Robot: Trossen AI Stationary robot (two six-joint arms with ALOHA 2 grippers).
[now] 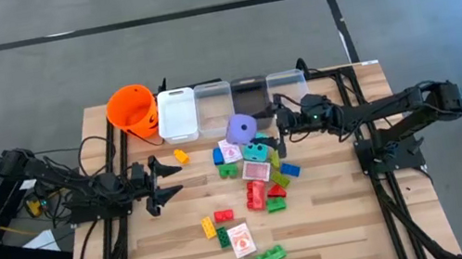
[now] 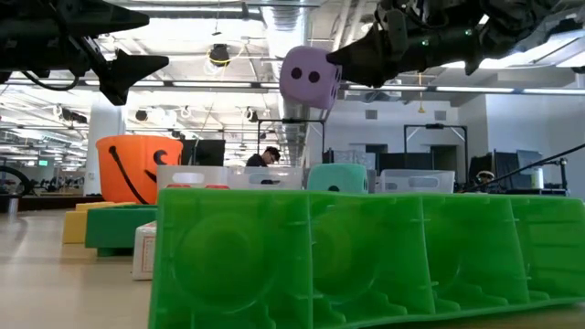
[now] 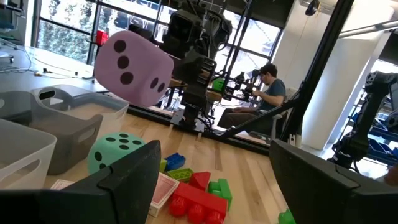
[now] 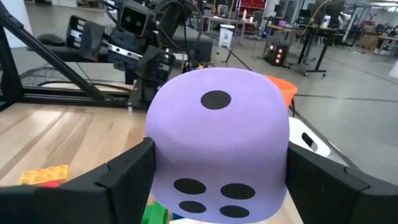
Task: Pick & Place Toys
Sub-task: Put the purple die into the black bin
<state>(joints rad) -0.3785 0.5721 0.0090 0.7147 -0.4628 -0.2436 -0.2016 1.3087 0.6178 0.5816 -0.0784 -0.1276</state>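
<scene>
Purple die (image 4: 217,146) clamped between right end effector (image 4: 217,171) fingers, apparently airborne.

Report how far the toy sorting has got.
Done: nothing visibly; whether the bins hold toys is unclear. In hand: the right gripper holds the purple die in the air. Left: the teal die, cards and bricks on the table. The left gripper waits open.
</scene>
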